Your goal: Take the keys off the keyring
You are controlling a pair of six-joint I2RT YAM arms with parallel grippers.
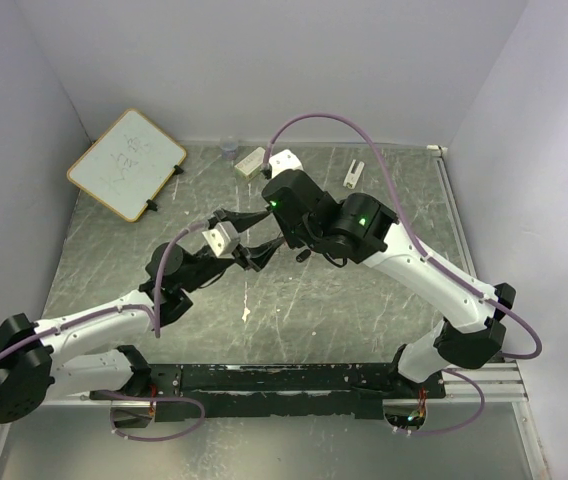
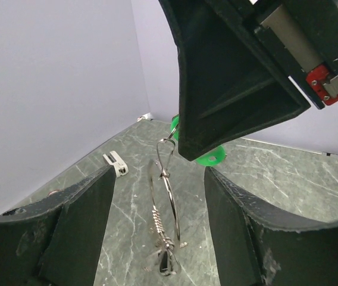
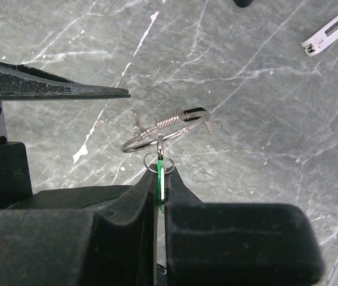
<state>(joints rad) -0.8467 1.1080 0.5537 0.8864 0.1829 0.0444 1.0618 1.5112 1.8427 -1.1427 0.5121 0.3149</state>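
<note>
two arms meet over the middle of the grey marbled counter (image 1: 384,300). the right arm's fingers (image 3: 228,238) are clenched flat on the green key (image 2: 212,157), pinching its plastic head so that only a thin green edge shows between them in the right wrist view. from that key a small wire loop leads to the keyring (image 3: 163,130), a larger silver loop with a coiled section along one side, which dangles out past the fingertips. whether its far end touches the counter cannot be told.

the left arm's fingers (image 2: 80,226) are spread wide and grasp nothing. the keyring hangs in the gap between them, apart from both pads. one right finger looms just above that gap in the left wrist view, the green head poking out beneath it.

a small white clip-like piece (image 3: 325,34) lies on the counter towards the back, well apart from the keyring. a whiteboard (image 1: 126,163) leans in the back left corner, and a pale little block (image 1: 250,162) sits near the back wall.
</note>
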